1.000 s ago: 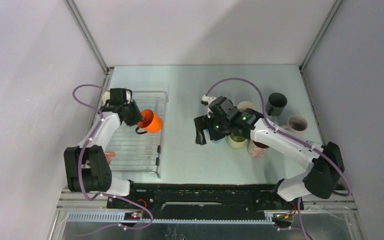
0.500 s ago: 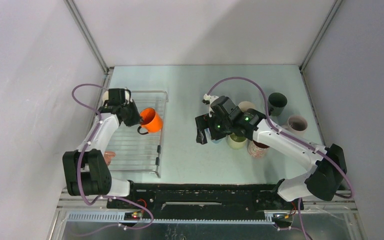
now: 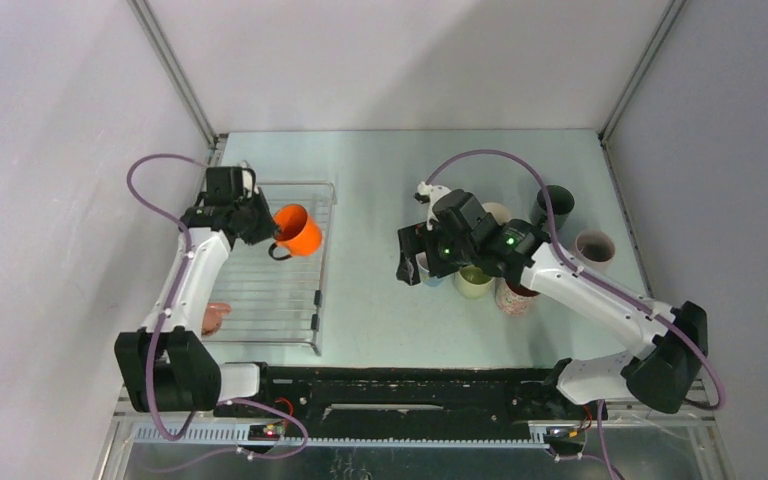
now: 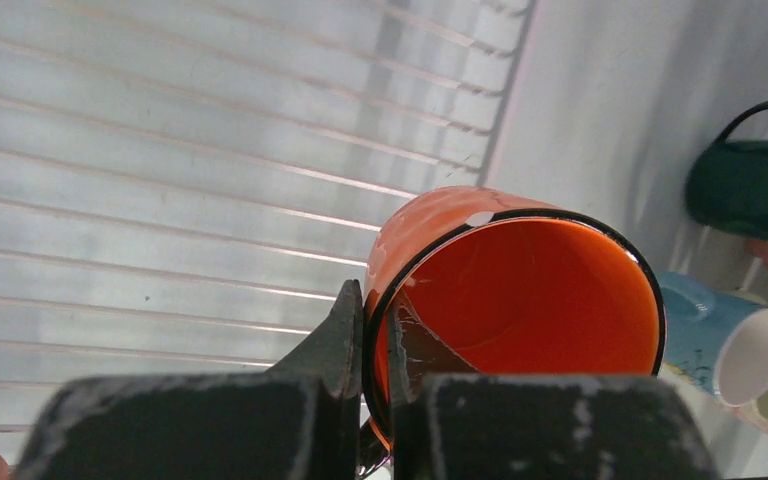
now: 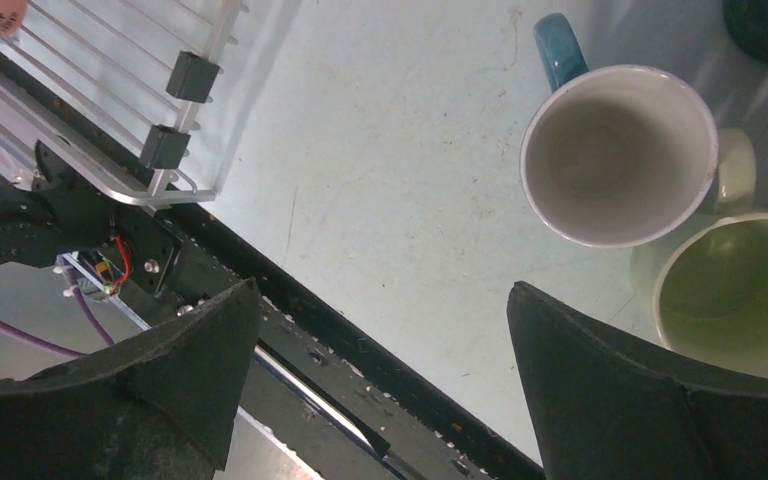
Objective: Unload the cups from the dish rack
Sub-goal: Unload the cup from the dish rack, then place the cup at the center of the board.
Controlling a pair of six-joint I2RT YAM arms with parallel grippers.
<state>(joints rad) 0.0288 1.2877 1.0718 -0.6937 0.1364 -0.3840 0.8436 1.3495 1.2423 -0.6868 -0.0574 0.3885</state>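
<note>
One orange mug (image 3: pixel 300 231), rim clamped in left claw (image 3: pixel 273 232), just raised toward twelve o'clock above the rack (image 3: pixel 260 292), likely leaving it; right claw (image 5: pixel 382 290) spread, empty.

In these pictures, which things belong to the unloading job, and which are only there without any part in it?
Belong to the job: dish rack; orange cup, held at its rim by the left tool; pink cup at the rack's near-left edge; light blue cup and pale green cup, standing on the table; right tool, open.
No part in it: purple cables; black rail.
</note>
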